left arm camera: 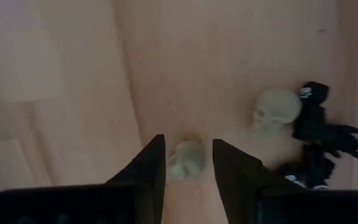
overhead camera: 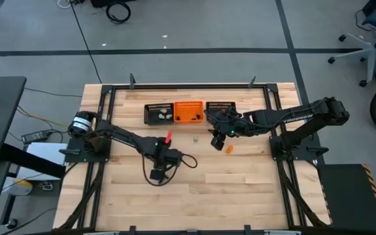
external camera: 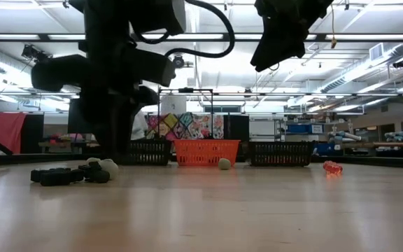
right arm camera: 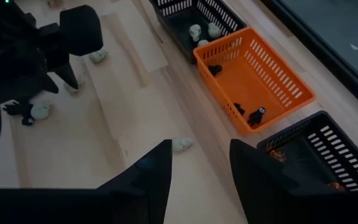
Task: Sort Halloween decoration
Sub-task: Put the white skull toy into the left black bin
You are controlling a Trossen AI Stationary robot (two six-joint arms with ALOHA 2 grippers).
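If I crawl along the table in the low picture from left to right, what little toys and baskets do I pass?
Black toys → pale skull → left black basket → orange basket → pale ball-like toy → right black basket → orange toy.

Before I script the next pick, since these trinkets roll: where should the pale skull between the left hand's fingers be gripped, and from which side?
Grip the skull across its rounded sides, coming straight down from above. It lies flat on the table, already centred between the open left hand, clear of the other skull.
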